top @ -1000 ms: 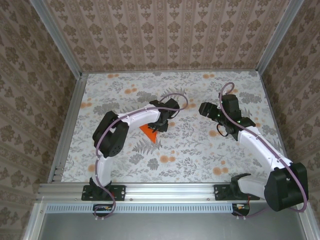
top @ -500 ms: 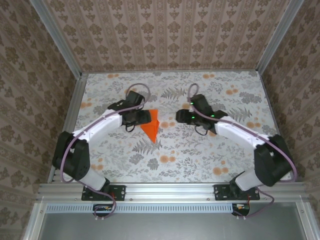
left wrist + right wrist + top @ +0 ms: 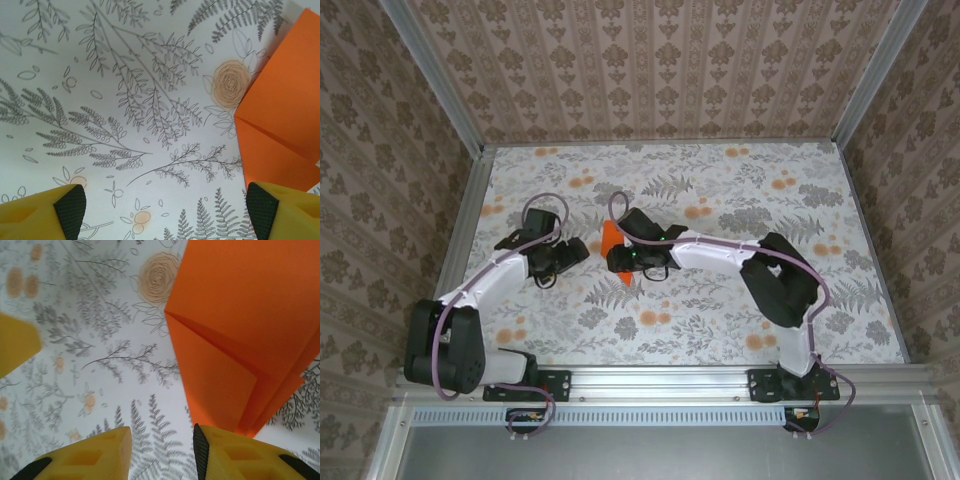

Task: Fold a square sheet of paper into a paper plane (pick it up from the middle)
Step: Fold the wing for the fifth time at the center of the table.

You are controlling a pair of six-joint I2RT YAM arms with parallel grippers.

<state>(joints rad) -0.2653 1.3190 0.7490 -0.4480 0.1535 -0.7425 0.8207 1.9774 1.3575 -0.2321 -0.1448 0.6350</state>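
- Progress, as we read it: mid-fold. The paper sheet [image 3: 235, 315] is no flat square now. We see a slanted flap crease and stacked edges running to a tip, so some folds are done.
- Not a finished plane, by our judgement. The shape looks broad, and we can't make out a narrow dart w/ a centre crease. From above, the right arm covers part of it, so we can't judge the full outline.
- Location: the sheet lies on the worktop [image 3: 720, 320] near the middle, a bit toward the left edge, between the two hands.
- Left hand [image 3: 166, 202]: fingers wide apart, nothing between them but printed ferns. It sits just beside the sheet's edge. One pad [image 3: 262, 210] is right at the orange corner; contact or not, we can't tell.
- Right hand [image 3: 161, 450]: narrow gap, only worktop print between the fingers, so it holds nothing. One finger sits next to the sheet's tip; touching or apart, we can't tell.
- A yellow finger [image 3: 15, 342] at the left of the right wrist view is prob. the left hand's, so both hands are close in.
- Left to do, we think: the remaining wing folds and sharpening the creases, then the pick-up from the middle. Neither hand grips the sheet yet.
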